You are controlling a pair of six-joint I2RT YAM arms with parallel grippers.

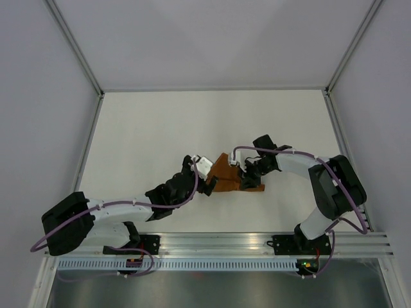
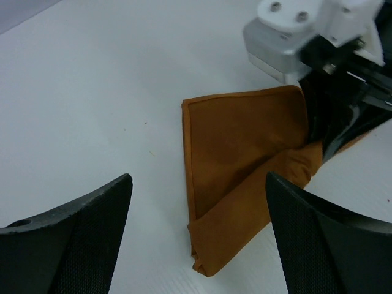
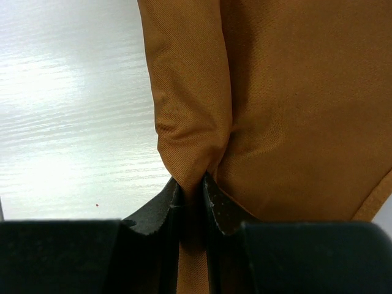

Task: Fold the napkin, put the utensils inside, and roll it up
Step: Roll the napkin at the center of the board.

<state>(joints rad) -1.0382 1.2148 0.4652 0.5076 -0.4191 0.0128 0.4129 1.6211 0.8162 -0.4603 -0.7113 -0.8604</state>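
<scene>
Between the narrowed fingers of the right pincer [image 3: 193, 184] a fold of the napkin [image 3: 275, 92] is pinched; the rest is laid on the table [image 1: 160, 128] just ahead of the left pincer [image 2: 197, 177], which is spread wide. One corner is hidden behind the right pincer.

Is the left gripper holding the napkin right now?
No, the left gripper has its jaws wide apart, and the napkin lies on the table beyond them, not clamped.

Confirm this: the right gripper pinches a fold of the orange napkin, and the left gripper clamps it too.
Wrong on the left gripper: the left wrist view shows it open, gripping nothing, with the napkin lying beyond its fingers. The right gripper does pinch a fold.
</scene>
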